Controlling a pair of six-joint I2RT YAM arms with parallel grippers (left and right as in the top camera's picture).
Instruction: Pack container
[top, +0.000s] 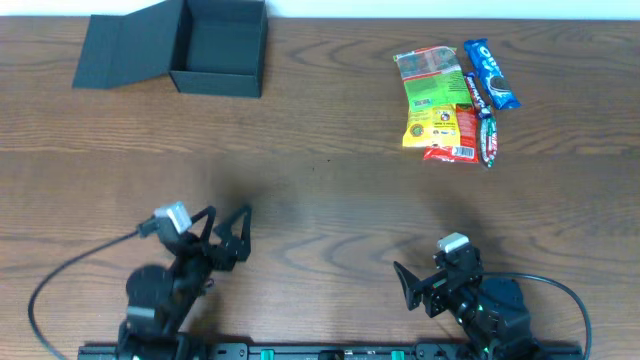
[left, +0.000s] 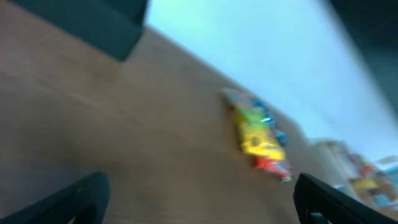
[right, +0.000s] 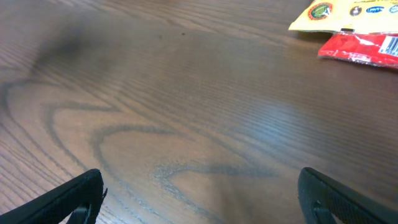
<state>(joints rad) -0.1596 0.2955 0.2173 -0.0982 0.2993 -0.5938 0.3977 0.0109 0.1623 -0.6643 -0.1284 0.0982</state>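
Note:
The container (top: 218, 45), a dark square box, stands open at the far left with its flap lid (top: 122, 52) lying flat to its left; its corner shows in the blurred left wrist view (left: 93, 22). A yellow-green packet (top: 430, 95), a red packet (top: 455, 135), a blue cookie packet (top: 491, 73) and a dark bar (top: 482, 118) lie together at the far right. The left gripper (top: 227, 222) is open and empty at the near left. The right gripper (top: 428, 280) is open and empty at the near right. The right wrist view shows the yellow packet's edge (right: 345, 15) and red packet (right: 364, 46).
The wooden table (top: 320, 190) runs to a white wall at the back. A cable loops from the left arm (top: 60, 275) and another from the right arm (top: 570, 300). The arm bases sit on a rail at the near edge.

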